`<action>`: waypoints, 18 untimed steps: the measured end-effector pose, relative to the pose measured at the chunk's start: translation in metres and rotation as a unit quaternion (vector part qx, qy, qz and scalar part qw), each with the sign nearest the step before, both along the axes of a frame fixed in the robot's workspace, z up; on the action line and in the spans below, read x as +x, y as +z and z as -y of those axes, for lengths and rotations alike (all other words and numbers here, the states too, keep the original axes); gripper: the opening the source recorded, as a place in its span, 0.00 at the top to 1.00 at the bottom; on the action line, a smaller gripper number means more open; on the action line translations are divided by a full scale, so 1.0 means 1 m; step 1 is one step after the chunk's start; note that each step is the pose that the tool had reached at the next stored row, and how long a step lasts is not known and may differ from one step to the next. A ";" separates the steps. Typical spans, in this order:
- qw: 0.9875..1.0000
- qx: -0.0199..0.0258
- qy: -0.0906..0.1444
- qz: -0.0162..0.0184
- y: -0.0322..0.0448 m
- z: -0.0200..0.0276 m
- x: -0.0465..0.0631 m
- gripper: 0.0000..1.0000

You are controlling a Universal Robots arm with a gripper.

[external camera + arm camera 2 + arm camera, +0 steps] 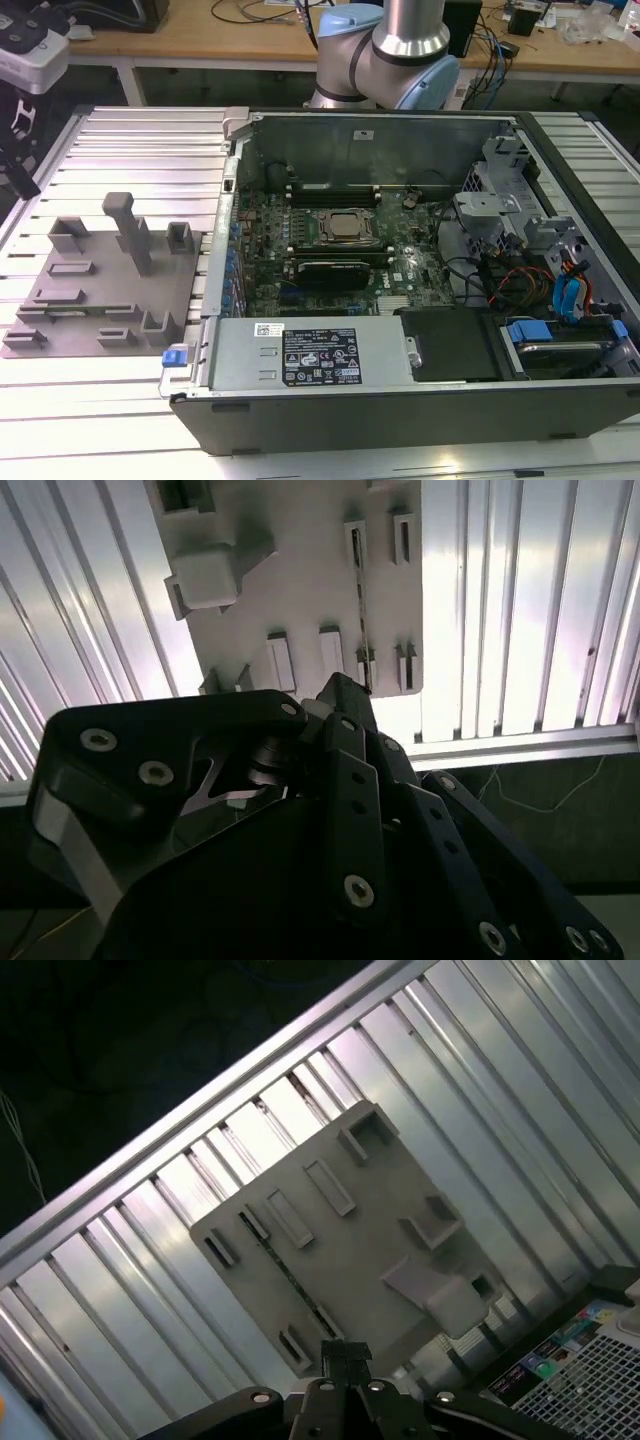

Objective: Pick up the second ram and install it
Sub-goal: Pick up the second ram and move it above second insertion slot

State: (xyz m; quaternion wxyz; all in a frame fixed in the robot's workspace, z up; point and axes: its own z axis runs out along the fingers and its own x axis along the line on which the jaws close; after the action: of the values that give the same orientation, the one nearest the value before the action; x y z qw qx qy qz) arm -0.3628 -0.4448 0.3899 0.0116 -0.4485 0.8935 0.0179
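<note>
**Empty gripper (pixel 345 1352) over the second ram (pixel 290 1275), parked on edge in the fixture plate (pixel 395 1225)**

Exterior view: the grey fixture plate (pixel 115 290) lies on the ribbed metal table (pixel 120 140). It sits just beside the open computer case (pixel 400 400), towards the exterior view's left. The motherboard (pixel 340 235) is exposed. The arm base (pixel 385 50) stands behind the case.

First wrist view: looking down on the plate. A thin dark strip runs across it between small end blocks (pixel 218 1248). I take it for the ram seen edge-on. The jaws look drawn together with nothing between them. They hang above the plate and, as far as I can see, do not touch the stick.

Second wrist view: the same strip (pixel 361 610) runs roughly in line with the gripper (pixel 338 692) tip.

Handling, my guess: light, stiff and very thin. The smooth faces are likely slippery. The chips and contact edge are fragile, and it will not take bending or twisting. Only the upper long edge stands free. The best hold is across the two flat faces near mid-length, so it lifts level.
</note>
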 end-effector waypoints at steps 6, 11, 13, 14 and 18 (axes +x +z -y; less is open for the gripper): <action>0.999 0.000 0.042 0.000 0.0000 0.0000 0.000 0.92; 0.997 0.000 0.081 0.000 0.0000 0.0000 0.000 0.92; 0.996 0.000 0.091 0.000 0.0000 0.0000 0.000 0.92; 0.995 0.000 0.097 0.000 0.0000 0.0000 0.000 0.92; 0.991 0.000 0.131 0.000 0.0000 0.0000 0.000 0.92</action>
State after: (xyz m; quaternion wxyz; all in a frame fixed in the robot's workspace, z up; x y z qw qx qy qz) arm -0.3629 -0.4448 0.3899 0.0092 -0.5617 0.8271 0.0193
